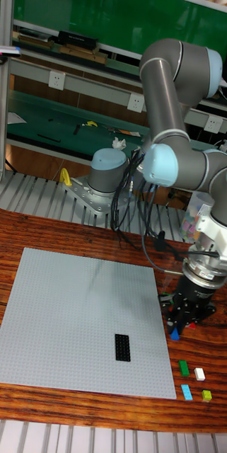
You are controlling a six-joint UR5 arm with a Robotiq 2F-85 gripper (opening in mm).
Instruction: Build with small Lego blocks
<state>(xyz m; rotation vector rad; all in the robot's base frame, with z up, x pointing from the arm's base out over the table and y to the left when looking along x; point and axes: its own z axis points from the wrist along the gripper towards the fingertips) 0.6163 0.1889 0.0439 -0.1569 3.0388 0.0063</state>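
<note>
Grey studded baseplate point(71, 311) spread flat over the dark wooden table point(7, 233), nearly bare. One black brick point(122, 347) standing on it, long side running away from the camera, well to the left of the fingertips and a little nearer the camera. Nothing else seated on the studs, as far as can be told.

Only the tall fixed view to go through. UR5 arm point(177, 78) bent over from its base behind the plate, wrist pointing down just off the plate's right edge. Gripper point(184, 316) low over the wood, fingertips close to the surface. A small blue piece point(175, 332) right at the tips, and a speck of red point(192, 325) just beside it; too small and too shadowed to say whether either is pinched or merely lying under the tool. Gap between the fingers not readable either, so open or closed cannot be told.

Nearer the camera than the fingertips, loose on the wood: a green brick point(184, 367), a white brick point(199, 374), a light blue brick point(187, 392) and a yellow-green brick point(207, 396), all apart from each other and off the plate.

Judged from this: barely begun. One brick placed, at least half a dozen loose ones left to fetch and press on. Probably mid-pick at the supply spot.
</note>
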